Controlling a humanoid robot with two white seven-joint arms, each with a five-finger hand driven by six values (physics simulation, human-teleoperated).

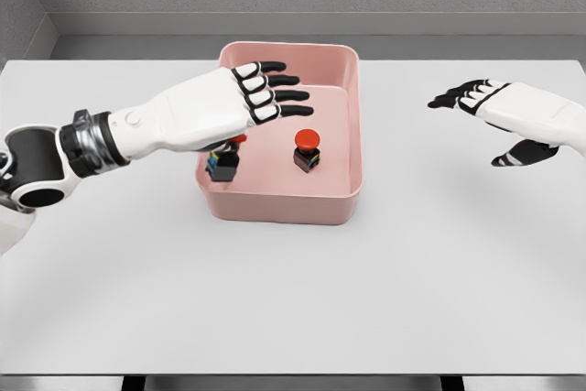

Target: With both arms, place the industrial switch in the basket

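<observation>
A pink basket (348, 135) stands in the middle of the white table. Inside it are two industrial switches with red push buttons on dark bodies: one switch (307, 150) stands upright near the basket's centre, the other switch (223, 163) is tilted in mid-air by the left wall, partly hidden under my left hand. My left hand (271, 92) hovers over the basket's left half, fingers spread flat and holding nothing. My right hand (478, 116) hangs over the table to the right of the basket, fingers relaxed and empty.
The white table (293, 299) stretches wide in front of the basket. A grey wall runs behind the table's far edge.
</observation>
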